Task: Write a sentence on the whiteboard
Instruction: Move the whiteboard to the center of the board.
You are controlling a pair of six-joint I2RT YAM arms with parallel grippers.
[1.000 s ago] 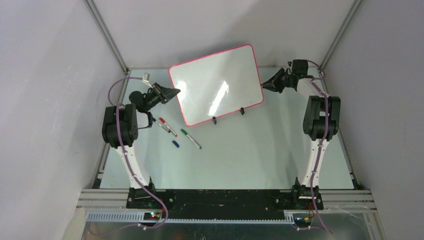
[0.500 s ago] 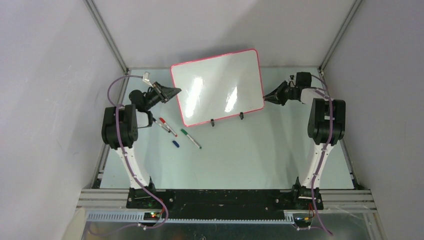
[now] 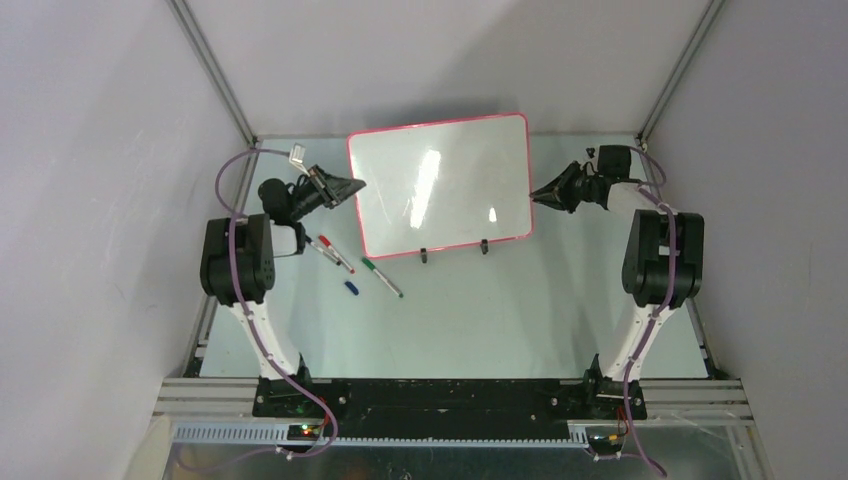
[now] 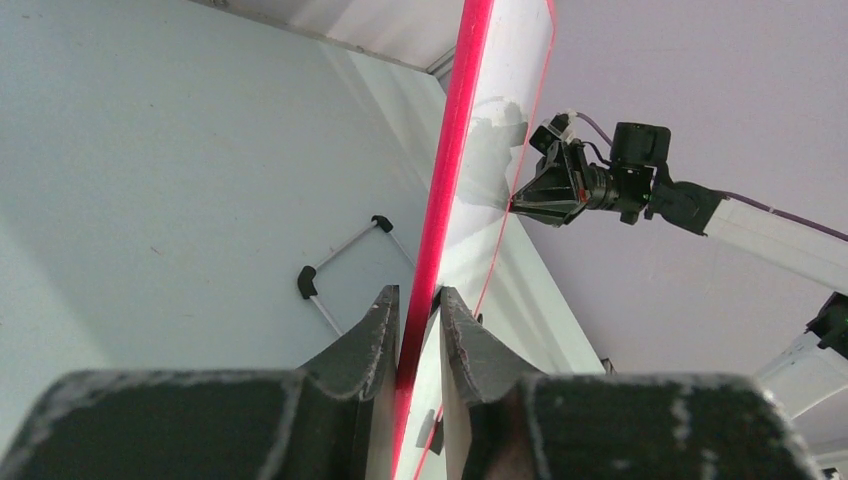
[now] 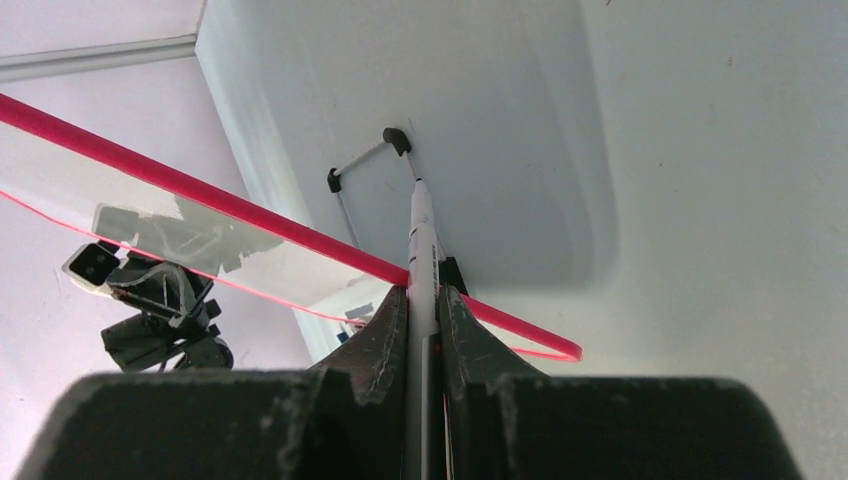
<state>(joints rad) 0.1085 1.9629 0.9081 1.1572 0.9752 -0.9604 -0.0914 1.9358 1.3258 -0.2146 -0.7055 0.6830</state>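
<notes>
Standing on its two black feet (image 3: 424, 256) toward the back of the table (image 3: 500, 320), the whiteboard (image 3: 440, 185) is being turned into place for writing, with its glossy face turned toward the arms' bases. Its left edge is being pinched by the left gripper (image 4: 418, 292), the fingers pressed on either side of the red frame. At the opposite edge a white marker (image 5: 420, 225) is being carried by the right gripper (image 5: 422, 292), the fingers closed tight on its barrel. The barrel is lying across the frame there; whether it is touching cannot be told. No stroke of the sentence is showing, and the face is blank but for glare.

The step in hand is being judged as the setting of the board in place before the first letter. For the writing to go well, the pinch on the left edge is best held firm, since a board on two small feet is likely to be pushed back or twisted by pen pressure. The marker is best brought round from the edge to the upper left of the face, tip square to the surface and pressed lightly, with room left for the whole line.

Lying unused near the left arm are a red-capped marker (image 3: 330, 244), a green-capped marker (image 3: 381, 277) and a small blue cap (image 3: 351, 287).

No brand, label or lettering is being made out on anything.
</notes>
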